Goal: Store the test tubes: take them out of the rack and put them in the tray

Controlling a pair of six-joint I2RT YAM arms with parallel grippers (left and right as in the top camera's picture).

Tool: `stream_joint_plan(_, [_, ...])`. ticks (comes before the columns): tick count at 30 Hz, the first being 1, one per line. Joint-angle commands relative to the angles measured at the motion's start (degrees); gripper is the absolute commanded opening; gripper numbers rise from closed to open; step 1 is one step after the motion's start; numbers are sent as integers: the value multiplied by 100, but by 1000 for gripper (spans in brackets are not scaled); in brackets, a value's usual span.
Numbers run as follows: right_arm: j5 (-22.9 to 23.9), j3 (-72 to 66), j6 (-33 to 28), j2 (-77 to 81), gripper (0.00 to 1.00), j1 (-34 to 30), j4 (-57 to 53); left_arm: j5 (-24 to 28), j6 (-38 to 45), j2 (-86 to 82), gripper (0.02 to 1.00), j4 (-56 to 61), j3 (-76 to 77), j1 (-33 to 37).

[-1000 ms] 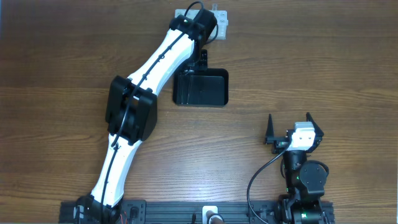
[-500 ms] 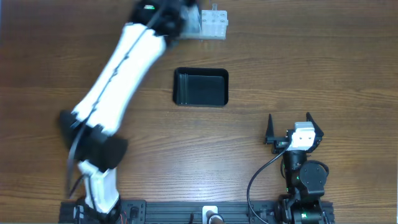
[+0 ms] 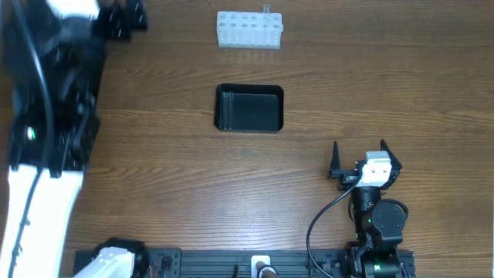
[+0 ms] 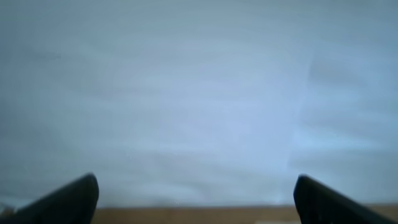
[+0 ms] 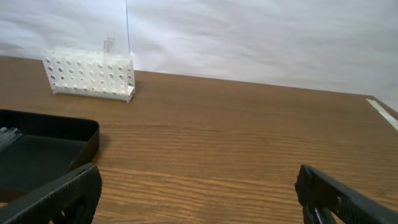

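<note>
The white test tube rack [image 3: 249, 29] stands at the table's far edge with one clear tube [image 3: 268, 9] upright near its right end. The black tray [image 3: 270, 110] lies nearer the middle, and clear tubes [image 3: 224, 108] lie along its left side. My left gripper [image 3: 126, 17] is lifted at the far left, well away from rack and tray. Its fingers [image 4: 68, 199] are spread wide with nothing between them, facing a pale wall. My right gripper [image 3: 360, 157] rests open low at the right. It faces the rack [image 5: 90, 74], the tube [image 5: 109, 45] and the tray [image 5: 87, 140].
The brown wooden table [image 3: 386, 77] is bare around the tray and rack. The left arm's white and black links [image 3: 50, 116] stretch up the left edge. The arm bases and cabling [image 3: 262, 266] run along the near edge.
My left arm has swung from over the rack and tray out to the far left and risen. The right arm has not moved.
</note>
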Motion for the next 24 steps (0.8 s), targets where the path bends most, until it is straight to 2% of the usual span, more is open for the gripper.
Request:
stream_joint_plan(1, [48, -33, 57, -35, 993, -42, -15, 1084, 400, -1333, 1000, 1276, -2369, 345])
stream_joint_plan(6, [48, -33, 57, -35, 993, -42, -15, 1198, 400, -2920, 1000, 2087, -4454, 457])
stream_joint_plan(12, [48, -33, 57, -35, 993, -42, -15, 1252, 398, -4568, 1000, 2120, -5945, 573])
stream_joint_plan(19, [48, -33, 57, -35, 993, -42, -15, 1272, 398, -5812, 1000, 1814, -6885, 638])
stream_joint_plan(24, [48, -33, 57, -35, 991, -42, -15, 1292, 396, -5914, 1000, 1779, -6959, 656])
